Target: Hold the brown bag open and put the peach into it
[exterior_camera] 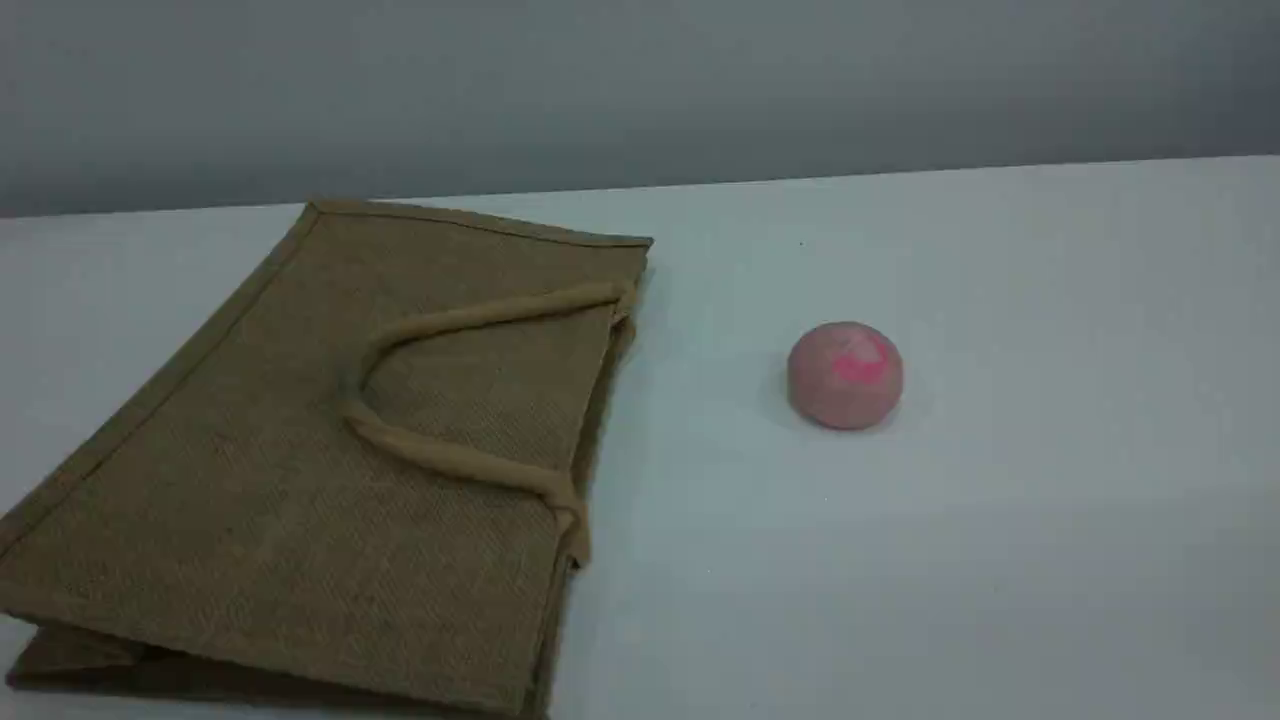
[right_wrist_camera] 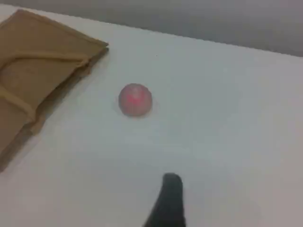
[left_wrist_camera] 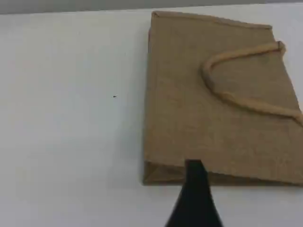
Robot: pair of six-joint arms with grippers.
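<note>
The brown bag lies flat on the white table at the left of the scene view, its mouth edge facing right and pressed closed. One beige loop handle rests folded back on top of it. The peach sits alone on the table to the right of the bag, well apart from it. Neither arm shows in the scene view. In the left wrist view a dark fingertip hovers over the near edge of the bag. The right fingertip hangs above bare table, short of the peach. Both grippers hold nothing.
The table's far edge meets a grey wall behind the bag and peach. The bag's corner also reaches into the right wrist view at upper left.
</note>
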